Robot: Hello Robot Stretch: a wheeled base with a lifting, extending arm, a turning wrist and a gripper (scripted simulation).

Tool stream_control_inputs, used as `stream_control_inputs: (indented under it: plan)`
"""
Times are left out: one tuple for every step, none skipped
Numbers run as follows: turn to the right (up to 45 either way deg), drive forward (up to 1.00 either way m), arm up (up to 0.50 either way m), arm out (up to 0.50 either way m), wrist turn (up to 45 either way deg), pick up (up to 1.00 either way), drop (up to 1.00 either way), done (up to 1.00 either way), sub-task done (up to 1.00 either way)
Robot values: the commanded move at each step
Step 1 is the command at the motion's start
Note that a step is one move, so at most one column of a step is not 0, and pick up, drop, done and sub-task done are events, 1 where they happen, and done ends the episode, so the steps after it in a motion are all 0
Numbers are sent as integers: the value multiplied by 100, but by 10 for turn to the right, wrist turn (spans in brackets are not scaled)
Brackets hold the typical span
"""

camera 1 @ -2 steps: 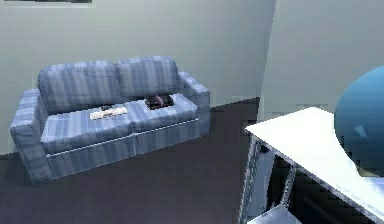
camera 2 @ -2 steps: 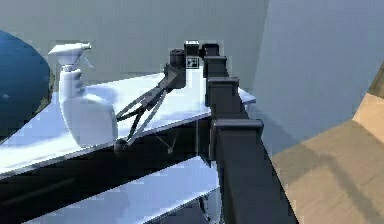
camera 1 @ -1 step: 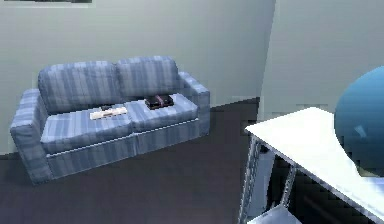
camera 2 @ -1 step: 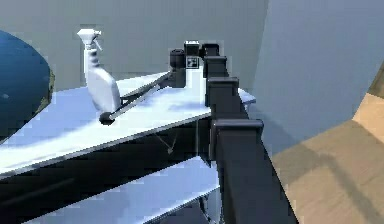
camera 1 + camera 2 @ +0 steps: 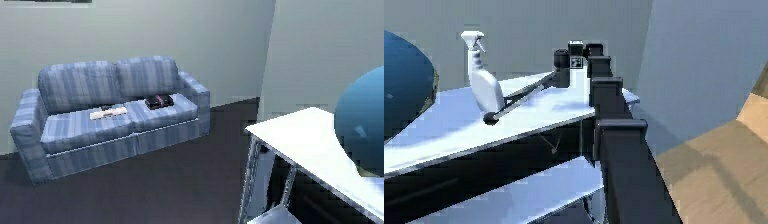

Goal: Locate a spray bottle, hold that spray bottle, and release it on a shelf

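Note:
A white spray bottle (image 5: pixel 481 74) stands upright on the white tabletop (image 5: pixel 544 110) in the arm side view. The dark arm bar (image 5: pixel 616 130) rises from the bottom edge, and the gripper (image 5: pixel 490 117) reaches leftward from it, its thin fingers (image 5: pixel 524 97) ending low beside the bottle's base. The bottle rests on the surface right at the gripper's far end, so I cannot tell whether the gripper holds anything.
A large blue rounded object (image 5: pixel 404 85) (image 5: pixel 362 118) sits on the white table (image 5: pixel 300 140), which has a lower shelf (image 5: pixel 514 195). A blue striped sofa (image 5: pixel 70 135) with a flat pale item (image 5: pixel 108 113) and a dark item (image 5: pixel 158 102) stands across dark floor (image 5: pixel 170 185).

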Motion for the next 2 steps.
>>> stream_control_inputs:
  plan:
    - [0,0,0,-10,0,0,0,0,0]
    - [0,0,0,0,0,0,0,100,0]
